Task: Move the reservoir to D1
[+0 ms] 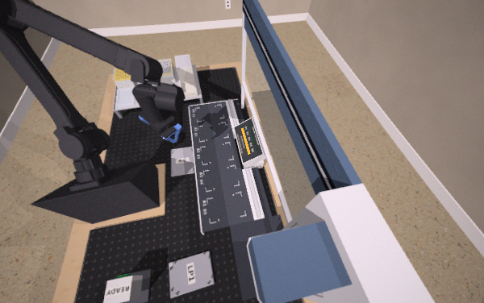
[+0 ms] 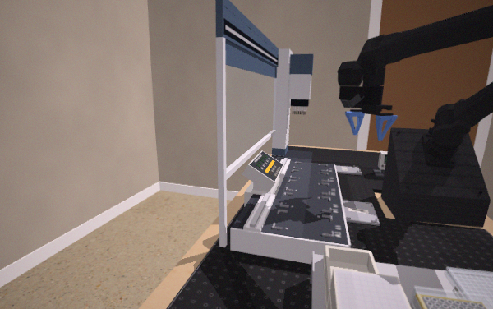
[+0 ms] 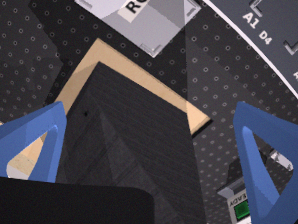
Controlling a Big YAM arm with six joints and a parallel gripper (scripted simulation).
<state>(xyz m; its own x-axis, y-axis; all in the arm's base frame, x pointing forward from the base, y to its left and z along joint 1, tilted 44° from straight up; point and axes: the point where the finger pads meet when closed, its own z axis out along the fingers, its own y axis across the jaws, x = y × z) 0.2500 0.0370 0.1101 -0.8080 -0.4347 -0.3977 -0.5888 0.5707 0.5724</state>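
My gripper (image 1: 171,133) has blue fingers, is open and holds nothing. It hangs high over the black table, between the SHELF and the regrip nest RG (image 1: 182,163), beside the deck's near edge. It also shows in the exterior view (image 2: 370,122) and in the wrist view (image 3: 149,129). An open white box, which looks like reservoir E01 (image 2: 350,255), stands on the SHELF at the end nearest the liquid handler deck (image 2: 308,197). The deck (image 1: 219,161) shows only empty corner brackets; its end nearest the SHELF (image 1: 210,114) lies in the arm's shadow.
The SHELF also carries a white lidded plate (image 2: 366,288), a yellow tip rack (image 2: 444,302) and another plate (image 2: 472,279). The arm's black base (image 1: 101,193) is left of the deck. The READY key (image 1: 121,288) and pad LP1 (image 1: 190,274) are at the front. The handler's gantry (image 1: 298,105) stands right of the deck.
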